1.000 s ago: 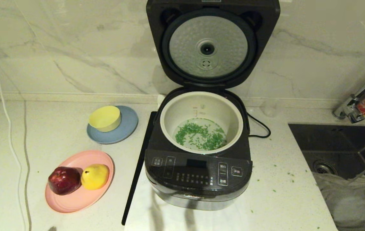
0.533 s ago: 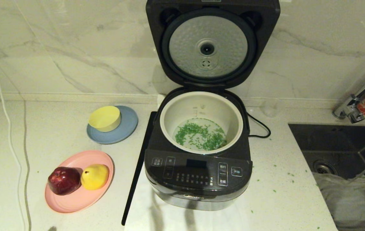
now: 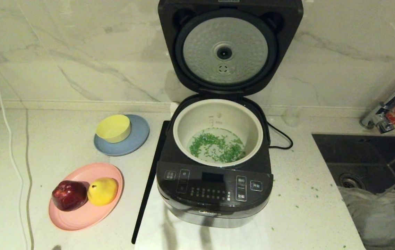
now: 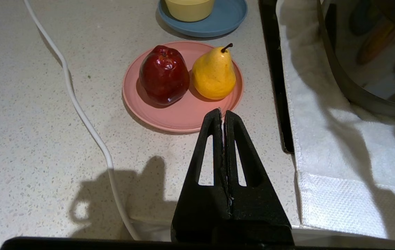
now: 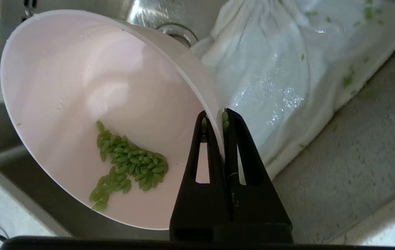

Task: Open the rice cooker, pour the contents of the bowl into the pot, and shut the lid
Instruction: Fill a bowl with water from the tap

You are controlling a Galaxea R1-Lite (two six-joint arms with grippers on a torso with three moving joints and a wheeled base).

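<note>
Lid (image 3: 230,45) of the dark grey squarish rice cooker (image 3: 214,194) is standing upright, dimpled silver underside facing forward over the off-white pot (image 3: 187,121) on the desk. Only the right wrist view is showing the right tool (image 5: 214,119) clamping the tilted pale pink bowl's (image 5: 79,80) rim, green bits (image 5: 128,166) inside. Left tool (image 4: 222,116) is sitting closed, empty.

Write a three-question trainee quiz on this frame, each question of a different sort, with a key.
1. True or false: the lid of the rice cooker is shut.
2. Where do green bits show? A) only in the pot B) in the pot, in the pink bowl and loose on the counter C) only in the bowl
3. Fill in: the right tool is clamped on the bowl's ____, while the left tool hangs shut near the plate of fruit.

Key: 1 false; 2 B; 3 rim.
</note>
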